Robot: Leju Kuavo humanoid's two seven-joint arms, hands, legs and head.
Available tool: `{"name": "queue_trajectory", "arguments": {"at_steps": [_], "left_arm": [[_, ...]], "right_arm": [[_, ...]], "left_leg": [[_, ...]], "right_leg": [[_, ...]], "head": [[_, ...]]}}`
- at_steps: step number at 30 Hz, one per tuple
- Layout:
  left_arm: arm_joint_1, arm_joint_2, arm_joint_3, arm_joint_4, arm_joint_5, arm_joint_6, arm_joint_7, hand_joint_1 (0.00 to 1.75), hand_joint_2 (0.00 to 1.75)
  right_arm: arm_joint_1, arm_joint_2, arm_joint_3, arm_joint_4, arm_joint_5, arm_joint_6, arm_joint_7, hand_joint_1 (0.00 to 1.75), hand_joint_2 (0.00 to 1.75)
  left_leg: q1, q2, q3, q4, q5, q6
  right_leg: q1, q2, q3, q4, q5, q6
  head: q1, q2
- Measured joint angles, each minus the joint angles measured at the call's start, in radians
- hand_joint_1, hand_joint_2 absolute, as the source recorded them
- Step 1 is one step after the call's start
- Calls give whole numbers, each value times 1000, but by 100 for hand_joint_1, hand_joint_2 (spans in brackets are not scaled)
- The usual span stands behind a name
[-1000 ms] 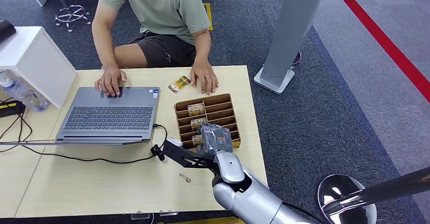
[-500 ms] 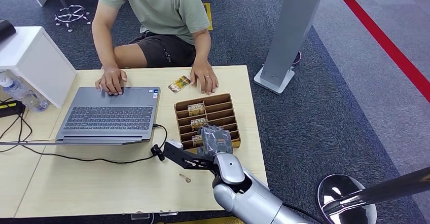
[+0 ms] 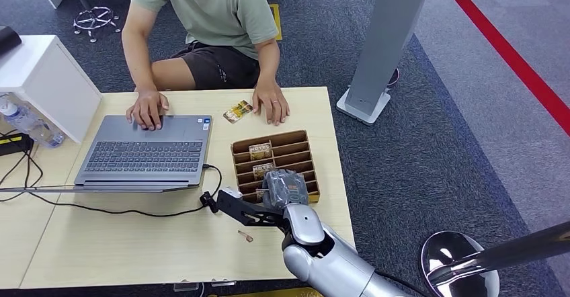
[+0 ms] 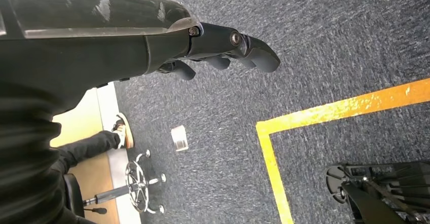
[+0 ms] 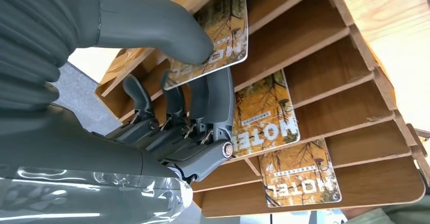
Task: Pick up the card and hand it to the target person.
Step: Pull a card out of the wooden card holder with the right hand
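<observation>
A brown slotted card box stands on the table's right part, with hotel cards upright in its slots. My right hand reaches into the box's near end. In the right wrist view my right hand pinches a card between thumb and fingers, part way up out of its slot. Two more cards sit in the slots of the box beyond. The person sits across the table, one hand beside a loose card. My left hand hangs over the carpet, holding nothing.
An open laptop lies left of the box, its cable trailing across the table. A white cabinet and a bottle are at far left. A small scrap lies near my arm. A grey stand rises at right.
The card box has slid a little toward me, and my right hand has hardly moved. The person's hands have stayed put.
</observation>
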Motion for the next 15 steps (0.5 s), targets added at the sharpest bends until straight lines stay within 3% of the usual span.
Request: {"name": "queue_trajectory", "arguments": {"at_steps": [15], "left_arm": [[0,-1,0,0,-6,5,-2,0,175]], "right_arm": [[0,-1,0,2,-5,-6,-9,143,175]], "left_leg": [[0,0,0,0,0,0]], "right_leg": [[0,0,0,0,0,0]], "head": [[0,0]]}}
